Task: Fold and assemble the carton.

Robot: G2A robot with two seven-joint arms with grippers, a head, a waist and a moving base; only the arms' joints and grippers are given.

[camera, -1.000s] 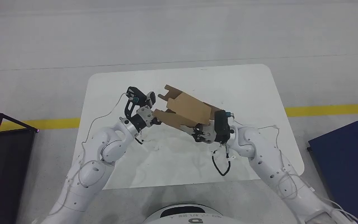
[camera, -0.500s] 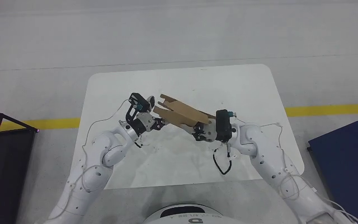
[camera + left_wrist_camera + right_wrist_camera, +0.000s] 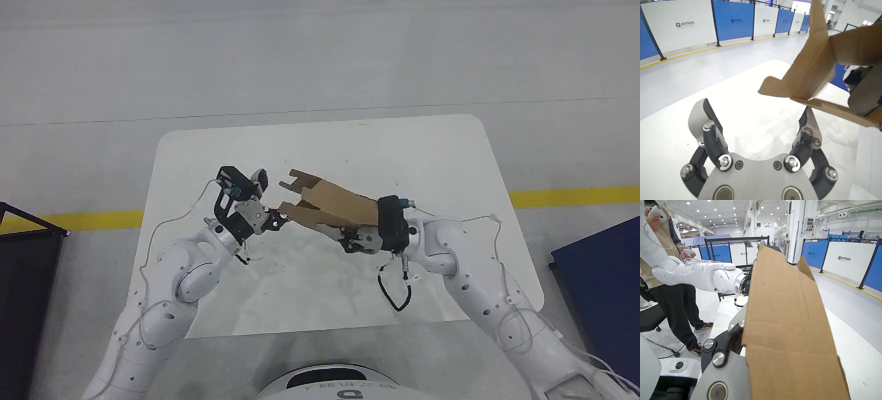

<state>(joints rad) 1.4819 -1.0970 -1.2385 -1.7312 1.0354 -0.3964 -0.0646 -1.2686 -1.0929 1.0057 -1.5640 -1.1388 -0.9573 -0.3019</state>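
A brown carton [image 3: 335, 205], partly folded with its flaps loose, hangs tilted above the middle of the white table [image 3: 440, 160]. My right gripper [image 3: 356, 238] is shut on its near end; in the right wrist view the carton [image 3: 787, 317] hides most of the jaws, and one dark finger [image 3: 734, 332] shows beside it. My left gripper [image 3: 268, 218] stands open at the carton's other end. In the left wrist view a carton flap [image 3: 810, 75] sits just above one pad [image 3: 804, 118] of the left gripper [image 3: 757, 109], and nothing lies between the pads.
A black cable [image 3: 395, 295] loops from the right arm over the table's near side. A black frame [image 3: 25, 225] stands on the floor to the left and a dark blue bin [image 3: 600, 260] to the right. A yellow floor line [image 3: 90, 220] runs behind.
The carton has turned and now looks narrower from above. The left gripper stayed open and drew slightly back to the left. The right gripper shifted a little left.
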